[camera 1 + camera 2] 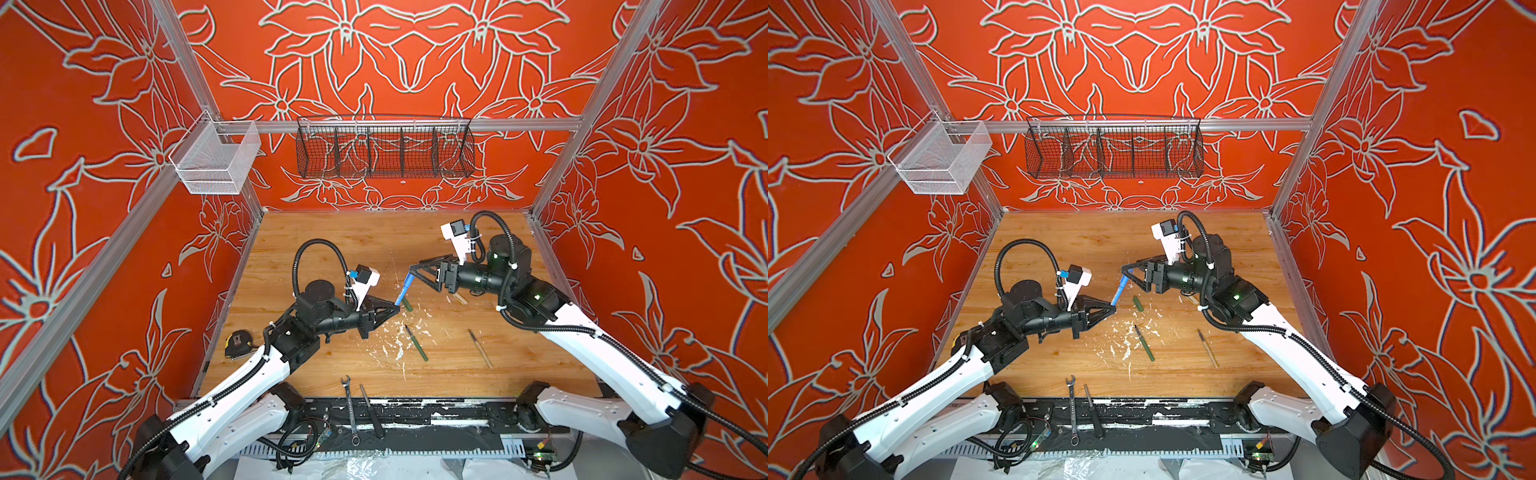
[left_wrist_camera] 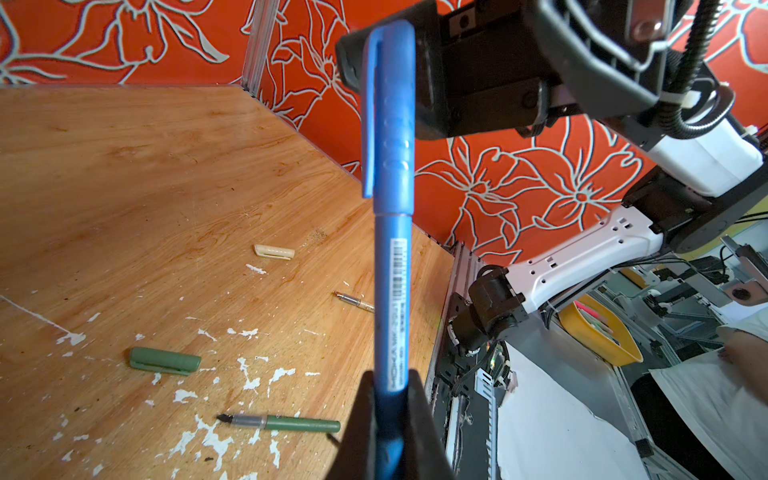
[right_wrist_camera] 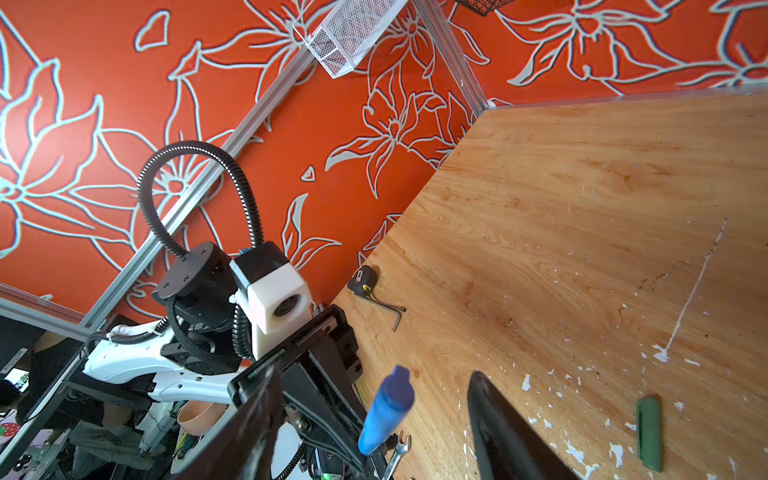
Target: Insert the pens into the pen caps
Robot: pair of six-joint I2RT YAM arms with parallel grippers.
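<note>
My left gripper [image 2: 392, 399] is shut on the lower end of the blue pen [image 2: 392, 291], which stands tilted above the table. The blue cap [image 2: 390, 116] sits over the pen's upper end. My right gripper [image 3: 375, 372] is open, a finger on each side of the blue cap [image 3: 386, 409] with a gap on both sides. Both top views show the left gripper [image 1: 397, 308] [image 1: 1113, 308] and the right gripper [image 1: 411, 272] [image 1: 1124, 272] at the two ends of the blue pen [image 1: 402, 293] [image 1: 1118, 293]. On the table lie a green cap [image 2: 165, 361], green pen [image 2: 286, 424], tan cap [image 2: 274, 251] and tan pen [image 1: 480, 348].
A tape measure [image 1: 239, 343] and a hex key [image 3: 390, 311] lie by the left wall. A silver wrench [image 1: 350, 409] and a black slim tool [image 1: 372, 411] rest at the front edge. A black wire basket [image 1: 384, 145] and a white basket [image 1: 216, 160] hang on the walls.
</note>
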